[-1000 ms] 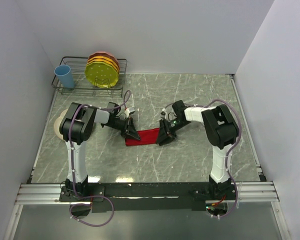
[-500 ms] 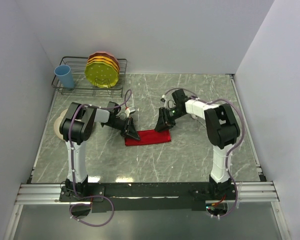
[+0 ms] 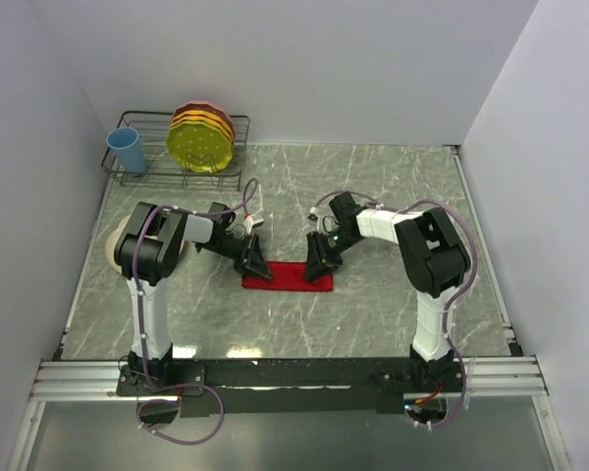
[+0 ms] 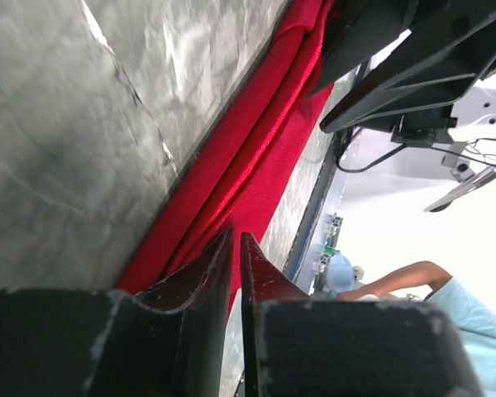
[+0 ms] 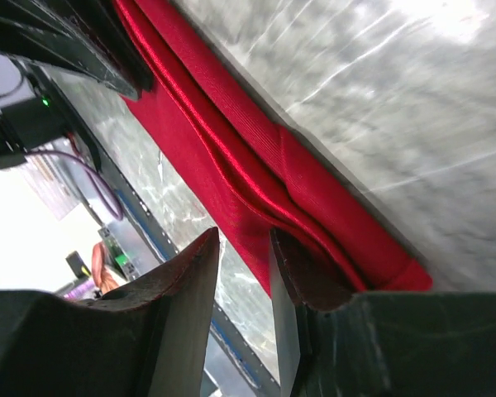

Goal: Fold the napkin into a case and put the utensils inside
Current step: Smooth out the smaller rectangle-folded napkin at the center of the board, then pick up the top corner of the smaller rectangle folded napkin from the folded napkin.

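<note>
Red napkin (image 3: pixel 287 277) lies flat on the grey marbled tabletop (image 3: pixel 393 314), between the two arms. It is folded to a long narrow strip, and both wrist views show layered edges running along its length.

Left tool (image 3: pixel 251 263) is down at the strip's left end. Jaws almost together, only a thin slit, tips on the cloth edge. It doesn't look pinched onto the napkin there.

Right tool (image 3: pixel 320 263) is down at the strip's right end. Jaws part open with a clear gap, and red cloth and tabletop show through it. Nothing clamped that I can see. Tips are just above or touching the folded end, can't tell which.

Wire rack (image 3: pixel 157 179) sits in the far left corner, holding yellow and orange plates (image 3: pixel 202 139) stood on edge and a blue cup (image 3: pixel 128 150). Cream plate (image 3: pixel 114 247) is partly hidden behind the left arm, well apart from the napkin.
</note>
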Robot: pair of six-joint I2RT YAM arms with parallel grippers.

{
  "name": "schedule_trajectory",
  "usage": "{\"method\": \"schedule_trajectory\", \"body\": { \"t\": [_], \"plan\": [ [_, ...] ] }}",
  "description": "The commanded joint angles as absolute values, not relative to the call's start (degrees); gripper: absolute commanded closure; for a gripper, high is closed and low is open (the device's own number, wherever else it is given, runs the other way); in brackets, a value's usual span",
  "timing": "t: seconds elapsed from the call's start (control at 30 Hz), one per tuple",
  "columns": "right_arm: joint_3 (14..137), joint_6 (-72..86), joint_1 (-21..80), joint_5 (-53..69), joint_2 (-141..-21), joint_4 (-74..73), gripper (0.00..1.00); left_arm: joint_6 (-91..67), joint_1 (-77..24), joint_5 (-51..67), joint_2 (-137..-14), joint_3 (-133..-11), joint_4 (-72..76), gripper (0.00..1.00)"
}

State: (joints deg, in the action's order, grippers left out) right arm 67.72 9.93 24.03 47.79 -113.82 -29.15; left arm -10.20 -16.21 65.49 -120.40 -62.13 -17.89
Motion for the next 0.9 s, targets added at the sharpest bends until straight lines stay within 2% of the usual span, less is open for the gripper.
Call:
{"method": "schedule_trajectory", "body": {
  "t": [0.0,0.2,0.43,0.57,0.87],
  "plan": [
    [68.5,7.6,24.9,44.1,-110.9,-31.2,0.61,-4.7,-16.3,58.1,-118.5,-60.3,-20.7,0.83],
    [74.8,7.4,23.5,46.1,-106.6,-34.3,0.57,-4.6,-17.1,60.2,-114.9,-61.9,-20.7,0.79],
    [77.0,7.1,17.9,45.5,-105.8,-37.0,0.54,-2.1,-20.9,60.8,-106.5,-65.3,-19.1,0.63],
    [77.5,6.9,14.9,45.5,-106.3,-37.6,0.53,-1.0,-21.8,58.6,-103.3,-66.9,-15.0,0.60],
    [77.2,5.7,13.1,43.2,-109.1,-38.1,0.50,25.8,-28.6,51.2,-106.6,-76.8,-23.5,0.50]
  ]
}}
